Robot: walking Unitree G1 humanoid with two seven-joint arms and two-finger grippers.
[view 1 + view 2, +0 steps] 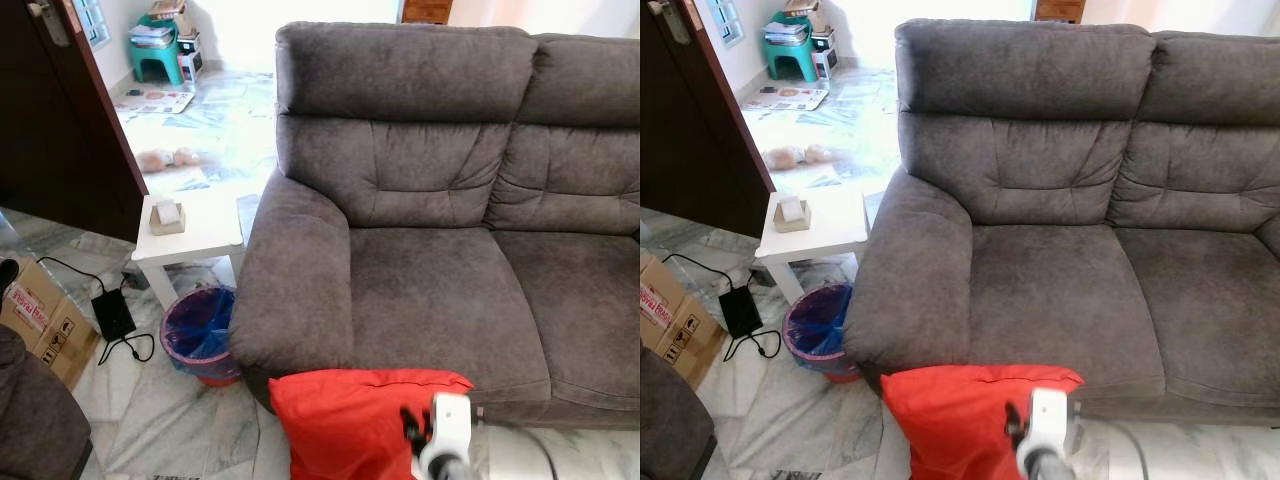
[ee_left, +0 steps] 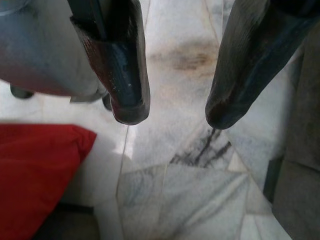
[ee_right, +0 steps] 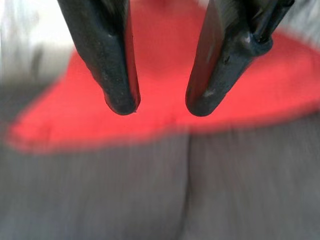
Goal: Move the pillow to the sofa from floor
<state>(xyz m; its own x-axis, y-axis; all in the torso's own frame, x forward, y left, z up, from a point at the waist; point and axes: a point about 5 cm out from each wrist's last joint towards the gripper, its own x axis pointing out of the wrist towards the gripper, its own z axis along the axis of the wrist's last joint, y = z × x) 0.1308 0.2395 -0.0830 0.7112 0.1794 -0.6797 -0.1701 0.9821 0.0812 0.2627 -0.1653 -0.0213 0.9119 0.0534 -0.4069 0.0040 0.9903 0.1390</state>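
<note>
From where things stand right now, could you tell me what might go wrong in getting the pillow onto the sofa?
1. The right hand is open and grips nothing, so the red pillow may stay leaning on the sofa front.
2. A sideways nudge could tip it toward the bin beside the armrest.

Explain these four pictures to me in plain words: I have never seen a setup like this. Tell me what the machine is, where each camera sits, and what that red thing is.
This is a wheeled robot with two arms, each ending in two long black fingers. The two wide pictures come from cameras in its head, looking down at a grey fabric sofa. A red fabric pillow stands against the sofa's front edge. Beside the sofa are a small white side table and a red bin lined with a blue bag.

The other two pictures come from wrist cameras. The left gripper is open above the marble floor, holding nothing. The right gripper is open too, pointing at the pillow, in a blurred picture.
</note>
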